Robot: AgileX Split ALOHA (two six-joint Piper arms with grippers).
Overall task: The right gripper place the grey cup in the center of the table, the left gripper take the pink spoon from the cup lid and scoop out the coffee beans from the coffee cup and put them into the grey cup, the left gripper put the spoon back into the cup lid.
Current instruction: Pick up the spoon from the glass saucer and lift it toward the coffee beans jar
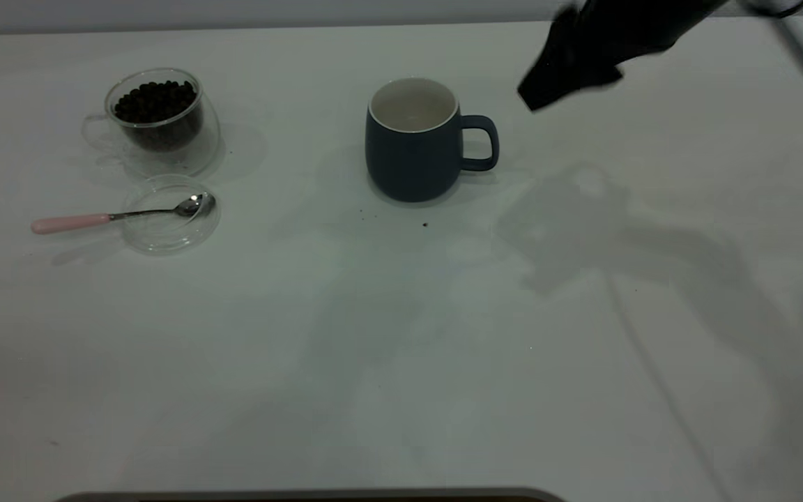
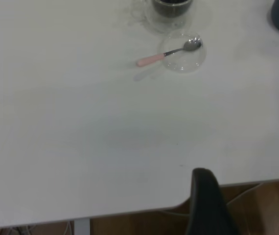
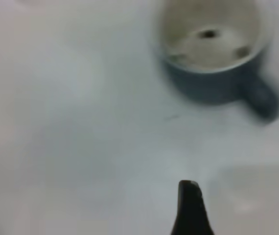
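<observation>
The grey cup (image 1: 415, 139) is seen upright mid-bench, the pink spoon (image 1: 119, 215) rested across the cup lid (image 1: 168, 233) beside the coffee cup (image 1: 161, 118). The right tool (image 1: 562, 66) is raised far right; its opening cannot be told. Nothing is held.

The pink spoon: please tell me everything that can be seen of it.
The spoon has a pale pink handle and a shiny metal neck and bowl. It lies flat, its bowl resting in the clear glass lid and its handle sticking out over the table, away from the grey cup. The glass cup of coffee beans stands just behind the lid. No hand touches the spoon.
</observation>
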